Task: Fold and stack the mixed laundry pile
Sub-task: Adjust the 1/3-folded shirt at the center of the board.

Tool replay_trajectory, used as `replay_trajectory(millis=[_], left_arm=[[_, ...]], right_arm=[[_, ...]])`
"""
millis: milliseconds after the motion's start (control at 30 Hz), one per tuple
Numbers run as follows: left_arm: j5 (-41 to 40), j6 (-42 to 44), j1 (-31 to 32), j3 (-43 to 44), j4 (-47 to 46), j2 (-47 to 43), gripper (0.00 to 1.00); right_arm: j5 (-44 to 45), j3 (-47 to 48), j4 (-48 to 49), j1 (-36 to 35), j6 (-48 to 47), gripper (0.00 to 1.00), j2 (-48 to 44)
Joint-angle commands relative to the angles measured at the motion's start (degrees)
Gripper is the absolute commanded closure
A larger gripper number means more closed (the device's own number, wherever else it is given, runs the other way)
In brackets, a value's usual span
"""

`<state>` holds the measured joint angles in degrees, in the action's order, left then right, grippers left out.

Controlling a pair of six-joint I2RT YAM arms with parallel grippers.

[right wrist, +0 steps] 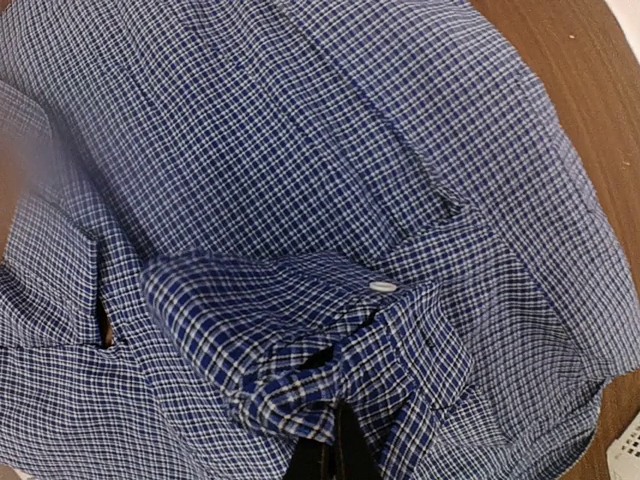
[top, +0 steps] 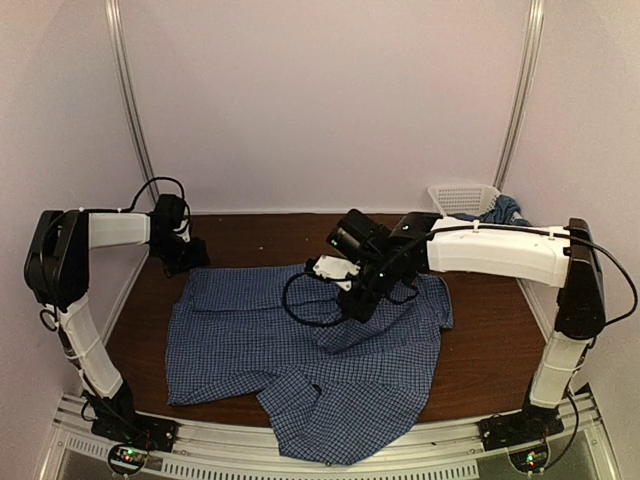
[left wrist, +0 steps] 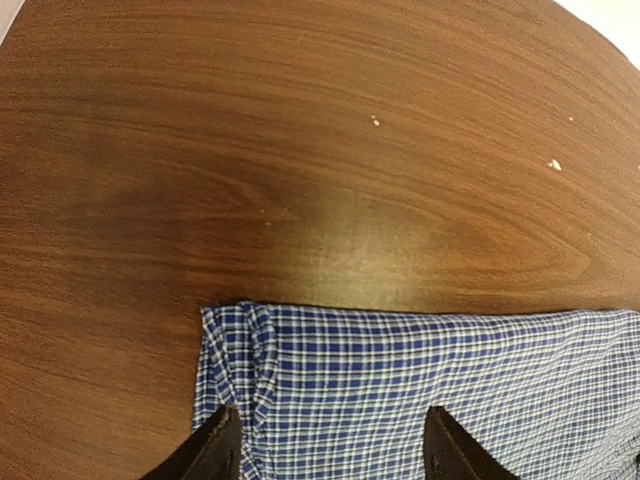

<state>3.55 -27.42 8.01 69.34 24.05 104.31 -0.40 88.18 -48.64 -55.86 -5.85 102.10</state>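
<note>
The blue-and-white checked shirt (top: 300,350) lies spread across the brown table (top: 480,350), its lower part hanging near the front edge. My left gripper (top: 185,255) hovers open over the shirt's far-left corner (left wrist: 240,340), fingertips apart with flat cloth between them (left wrist: 332,420). My right gripper (top: 358,305) is shut on the shirt's buttoned cuff (right wrist: 300,340), which bunches at its fingertips (right wrist: 335,445) above the shirt's middle. The teal-blue t-shirt (top: 505,210) sits bunched at the basket at the back right, partly hidden by my right arm.
A white lattice basket (top: 462,198) stands against the back wall at the right. Bare wood (left wrist: 300,150) stretches beyond the shirt's far edge. Walls close in on the left, back and right.
</note>
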Motion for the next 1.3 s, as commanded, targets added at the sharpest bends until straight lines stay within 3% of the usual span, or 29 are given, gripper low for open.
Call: replay_trajectory(millis=[0, 200, 367, 533, 667, 1000, 1100, 1267], left_arm=[[-2.2, -0.8, -1.0, 1.0, -0.4, 2.2, 0.37], [-1.4, -1.6, -1.2, 1.5, -0.4, 3.6, 0.37], [-1.0, -1.2, -1.2, 1.7, -0.3, 3.1, 0.37], [2.5, 0.2, -1.1, -0.3, -3.4, -0.1, 0.37], [7.4, 2.6, -0.5, -3.6, -7.6, -6.4, 0.34], [10.3, 6.2, 3.0, -9.0, -8.7, -17.5, 0.31], [10.2, 5.1, 3.8, -11.6, -11.6, -19.7, 0.3], [11.2, 1.7, 3.8, -14.8, -15.6, -22.2, 0.3]], right_arm=[[-7.0, 1.0, 5.8, -0.3, 0.7, 1.0, 1.6], [-13.2, 9.1, 5.8, -0.3, 2.0, 1.0, 4.5], [-15.4, 13.7, 2.9, -0.4, 2.0, 1.0, 1.6], [-15.9, 14.4, 1.0, -0.6, 1.6, 1.0, 0.3], [-12.7, 12.1, -0.1, -0.5, 0.3, 1.0, 2.7], [0.1, 3.6, -0.9, 1.3, 1.7, 1.0, 3.4], [4.7, 5.7, 1.8, 1.7, -0.6, 1.0, 5.3], [6.8, 17.3, 1.7, 1.6, -6.0, 1.0, 13.9]])
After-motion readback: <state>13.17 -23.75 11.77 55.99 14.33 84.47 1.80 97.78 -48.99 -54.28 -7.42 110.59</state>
